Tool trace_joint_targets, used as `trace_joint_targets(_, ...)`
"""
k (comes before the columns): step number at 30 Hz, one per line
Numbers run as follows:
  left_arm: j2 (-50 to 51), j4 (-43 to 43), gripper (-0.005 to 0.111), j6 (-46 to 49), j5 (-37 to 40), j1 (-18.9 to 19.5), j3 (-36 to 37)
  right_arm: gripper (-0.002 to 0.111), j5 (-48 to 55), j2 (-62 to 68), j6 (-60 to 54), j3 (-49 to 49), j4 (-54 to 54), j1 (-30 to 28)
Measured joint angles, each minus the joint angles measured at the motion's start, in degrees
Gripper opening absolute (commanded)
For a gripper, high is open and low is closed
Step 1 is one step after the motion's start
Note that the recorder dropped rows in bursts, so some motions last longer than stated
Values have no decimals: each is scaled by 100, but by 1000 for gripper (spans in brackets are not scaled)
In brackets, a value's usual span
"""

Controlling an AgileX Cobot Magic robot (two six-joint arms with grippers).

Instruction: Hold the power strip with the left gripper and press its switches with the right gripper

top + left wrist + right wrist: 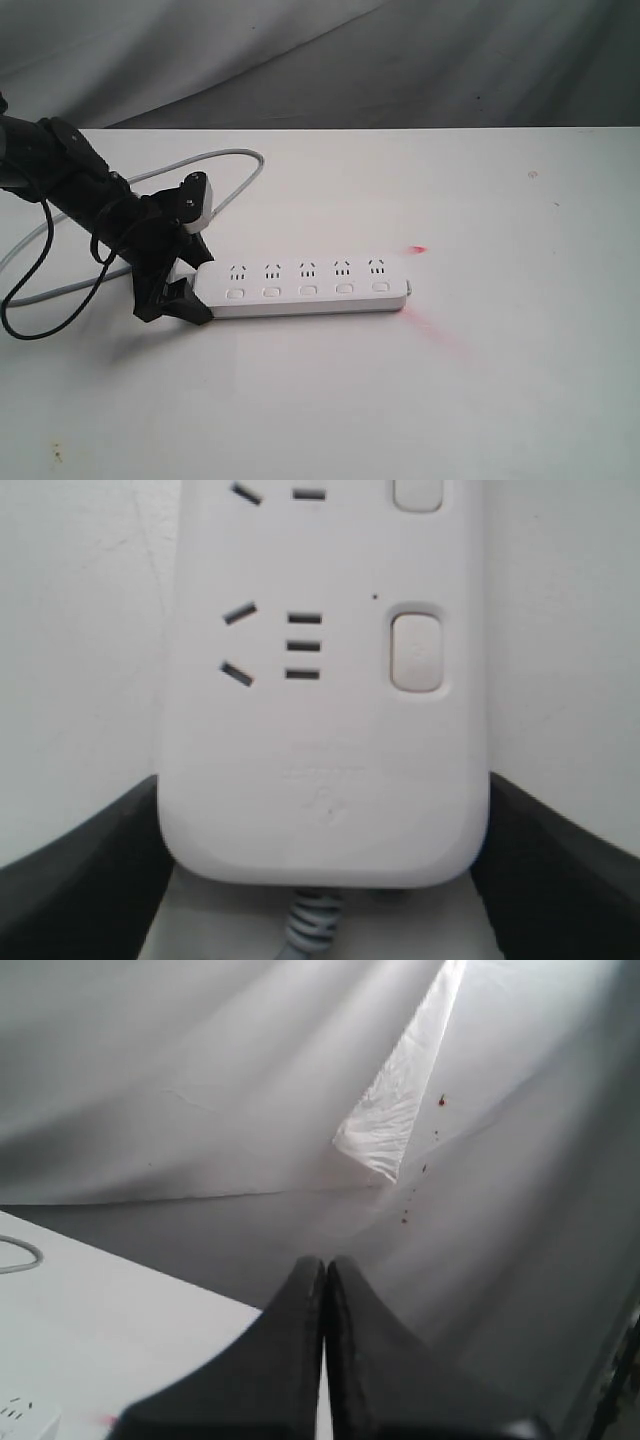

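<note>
The white power strip (310,285) lies flat on the white table, its cord end toward the left. My left gripper (200,280) is shut on that rounded end, one black jaw on each long side. In the left wrist view the power strip (325,730) fills the space between the jaws of the left gripper (325,852), with the cord (315,925) leaving at the end. Its switches (308,291) run in a row below the sockets; the nearest switch (417,652) is untouched. My right gripper (325,1265) is shut on nothing, raised and facing the backdrop, out of the exterior view.
The grey cord (235,160) loops behind the left arm toward the table's back edge. A black arm cable (30,300) trails on the left. A red light spot (418,248) and a red streak (437,332) lie near the strip's right end. A grey cloth backdrop (200,1080) hangs behind.
</note>
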Motion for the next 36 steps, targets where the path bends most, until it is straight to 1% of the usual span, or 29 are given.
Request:
trace_joint_targets(2,0,0,68,0,0,0,0,0,-220,0,704,289,-502,0)
trace_joint_targets(4,0,0,68,0,0,0,0,0,-479,0,997,554,-701,0)
trace_joint_targets(8,0,0,68,0,0,0,0,0,-869,0,1186,968,-832,0)
trace_joint_targets(12,0,0,68,0,0,0,0,0,-930,0,1235,1036,-845,0)
trace_joint_targets(18,0,0,68,0,0,0,0,0,-770,0,1276,1049,-845,0)
trace_joint_targets(31,0,0,68,0,0,0,0,0,-761,0,1298,1049,-845,0)
trace_joint_targets(34,0,0,68,0,0,0,0,0,-330,0,1298,1049,-845,0)
trace_joint_targets(36,0,0,68,0,0,0,0,0,224,0,1298,1049,-845,0)
